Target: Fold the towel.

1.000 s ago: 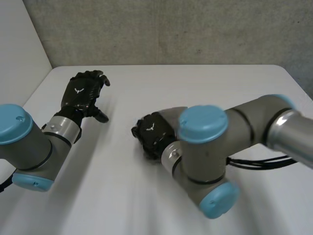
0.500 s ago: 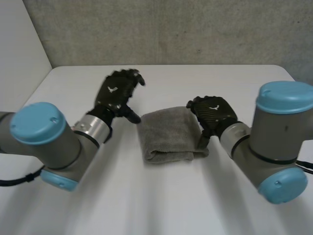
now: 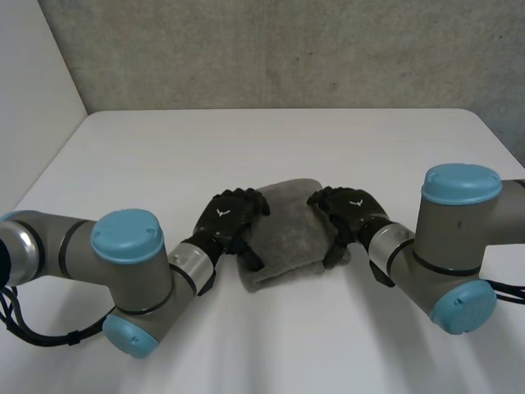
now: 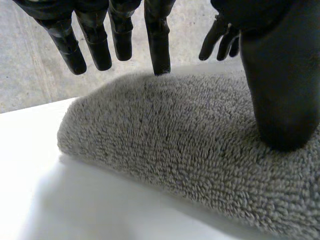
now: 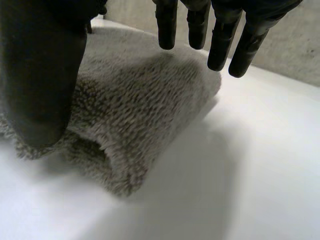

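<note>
Head view: the folded towel (image 3: 287, 234) is seen mid-frame on the tabletop (image 3: 246, 148), flanked by the left hand (image 3: 225, 220) and right hand (image 3: 349, 212); left wrist view: fingers are spread straight above it, thumb resting on it, nothing clamped; right wrist view: likewise; the fold could be dragged apart if the thumbs slide.

Left arm (image 3: 61, 246) and right arm (image 3: 492, 215): chunky grey tubes, with round light-blue caps (image 3: 127, 234) closing the joints. Silver cuffs (image 3: 187, 264) ring the wrists. Left hand (image 3: 225, 223) and right hand (image 3: 349, 209) are matte black with segmented fingers (image 4: 159, 40) and a small white emblem (image 3: 221, 212) on each back.
</note>
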You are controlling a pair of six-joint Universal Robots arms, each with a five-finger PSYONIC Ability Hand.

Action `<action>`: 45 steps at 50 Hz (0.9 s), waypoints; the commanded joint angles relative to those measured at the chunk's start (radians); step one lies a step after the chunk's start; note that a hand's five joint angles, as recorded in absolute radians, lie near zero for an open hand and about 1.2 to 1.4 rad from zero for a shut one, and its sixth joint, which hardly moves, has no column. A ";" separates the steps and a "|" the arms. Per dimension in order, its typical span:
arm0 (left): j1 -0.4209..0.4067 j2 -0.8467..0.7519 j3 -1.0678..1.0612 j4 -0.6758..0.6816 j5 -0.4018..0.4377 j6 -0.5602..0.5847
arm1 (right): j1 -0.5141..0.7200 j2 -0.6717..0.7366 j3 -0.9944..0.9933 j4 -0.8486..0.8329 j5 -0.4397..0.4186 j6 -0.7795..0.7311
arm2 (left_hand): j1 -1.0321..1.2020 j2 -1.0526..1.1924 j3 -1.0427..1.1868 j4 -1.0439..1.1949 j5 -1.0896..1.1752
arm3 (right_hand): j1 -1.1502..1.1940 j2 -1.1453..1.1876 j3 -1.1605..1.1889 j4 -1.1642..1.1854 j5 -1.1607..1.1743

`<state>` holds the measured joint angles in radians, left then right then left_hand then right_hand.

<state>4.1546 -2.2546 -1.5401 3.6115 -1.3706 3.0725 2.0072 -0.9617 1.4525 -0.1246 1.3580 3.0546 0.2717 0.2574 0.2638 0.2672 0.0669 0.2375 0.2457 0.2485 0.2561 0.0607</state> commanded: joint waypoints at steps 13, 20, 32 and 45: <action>0.047 0.383 0.115 -0.290 -0.068 0.017 | 0.001 -0.365 -0.081 0.149 0.197 0.006 | -0.002 0.012 0.005 0.002 0.028 | -0.063 -0.071 -0.074 -0.082 -0.061; 0.120 0.481 0.170 -0.421 -0.166 0.006 | -0.004 -0.468 -0.136 0.243 0.306 0.009 | -0.070 -0.055 -0.062 -0.065 -0.039 | -0.063 -0.071 -0.074 -0.082 -0.061; 0.165 0.513 0.225 -0.567 -0.180 0.003 | -0.022 -0.506 -0.144 0.255 0.337 0.001 | -0.082 -0.067 -0.074 -0.077 -0.051 | -0.063 -0.071 -0.074 -0.082 -0.061; 0.164 0.517 0.225 -0.568 -0.189 0.002 | -0.019 -0.503 -0.144 0.273 0.334 0.001 | -0.082 -0.067 -0.074 -0.077 -0.051 | -0.063 -0.071 -0.074 -0.082 -0.061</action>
<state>4.3179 -1.7382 -1.3150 3.0407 -1.5606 3.0743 1.9867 -1.4673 1.3081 0.1460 1.6944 3.0555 0.2667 0.2544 0.2637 0.2626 0.0658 0.2374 0.2457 0.2483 0.2559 0.0606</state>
